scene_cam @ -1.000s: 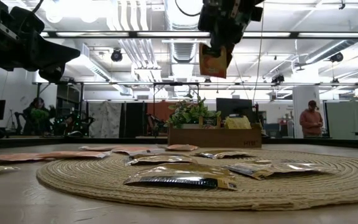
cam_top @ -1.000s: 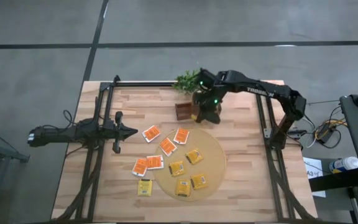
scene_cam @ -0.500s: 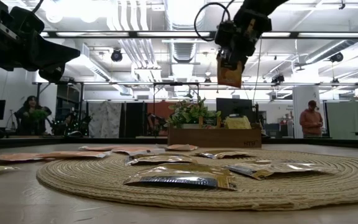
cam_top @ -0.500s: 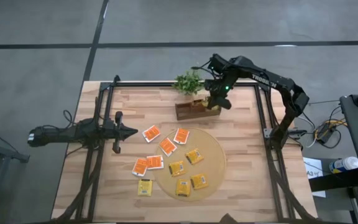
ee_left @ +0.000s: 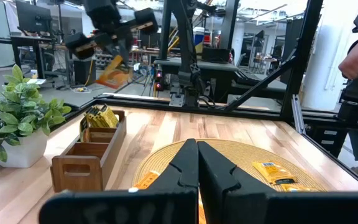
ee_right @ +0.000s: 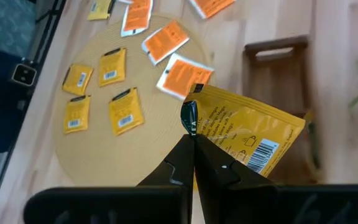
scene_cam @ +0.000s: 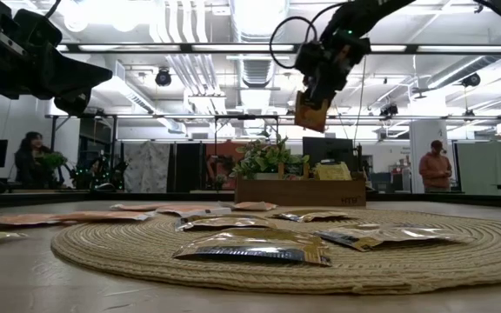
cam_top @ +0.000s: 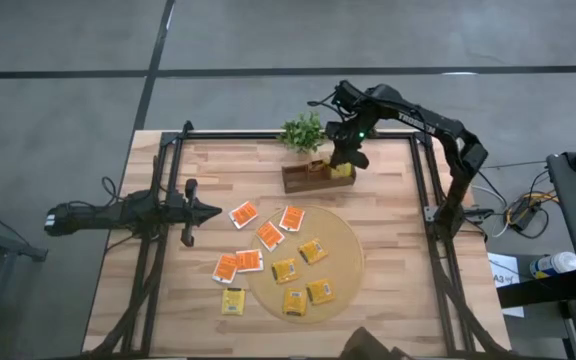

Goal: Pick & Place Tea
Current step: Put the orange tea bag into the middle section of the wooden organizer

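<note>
Workshop lighting and ceiling ducts hang over a pale wooden table (cam_top: 388,220) where two dark arms are stationed – the right hand (cam_top: 346,160) is raised above the far edge, its fingers pinched shut on a yellow tea packet (ee_right: 248,138) that dangles by one corner over the wooden box (cam_top: 316,177). That box, beside a small green plant (cam_top: 303,131), already has yellow packets standing in its right-hand section, while the left-hand section looks bare from above. Seen level with the table, the held packet hangs well above the box and clear of it.

The rest of the tea lies flat nearer the middle: four yellow packets (cam_top: 306,292) rest on the round woven mat (cam_top: 348,262), a fifth yellow one (cam_top: 232,301) lies on bare wood just off the mat's left edge, and five orange-red packets (cam_top: 243,214) are spread over the mat's left rim and the wood beside it – none touching the box.

At the table's left side the left hand (cam_top: 200,211) waits raised and level, fingers pressed together on nothing, pointing toward the mat.

Beyond the table a person (scene_cam: 434,171) stands in the room at the right, and another (scene_cam: 26,159) at the far left
</note>
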Available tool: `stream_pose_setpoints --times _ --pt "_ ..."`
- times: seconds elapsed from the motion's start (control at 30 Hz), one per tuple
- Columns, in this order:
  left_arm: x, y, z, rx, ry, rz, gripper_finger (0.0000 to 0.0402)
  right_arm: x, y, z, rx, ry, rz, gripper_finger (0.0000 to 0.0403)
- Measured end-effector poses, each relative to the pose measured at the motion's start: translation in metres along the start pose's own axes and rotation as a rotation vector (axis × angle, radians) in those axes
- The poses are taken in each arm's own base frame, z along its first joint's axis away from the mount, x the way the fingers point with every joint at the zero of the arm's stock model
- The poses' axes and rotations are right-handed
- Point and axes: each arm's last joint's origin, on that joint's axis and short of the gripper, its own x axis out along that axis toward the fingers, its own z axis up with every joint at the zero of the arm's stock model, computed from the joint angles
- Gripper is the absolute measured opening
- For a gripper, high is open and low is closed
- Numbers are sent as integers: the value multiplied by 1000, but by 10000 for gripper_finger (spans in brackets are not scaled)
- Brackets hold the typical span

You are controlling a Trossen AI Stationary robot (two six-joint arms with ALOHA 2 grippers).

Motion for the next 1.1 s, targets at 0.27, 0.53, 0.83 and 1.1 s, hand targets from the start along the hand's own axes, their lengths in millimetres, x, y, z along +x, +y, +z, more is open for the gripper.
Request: stream_pose_setpoints --times 0.27,0.53,0.83,1.1 --pt "0 0 0 0 0 0 0 -8 -22 34 -43 -32 -12 8" --pt "0 0 0 0 0 0 0 13 -46 34 -15 46 66 8" --pt "0 0 0 0 0 1 0 32 -50 11 -36 117 220 8" --pt "0 0 0 0 0 1 0 39 -52 5 -123 120 249 8"
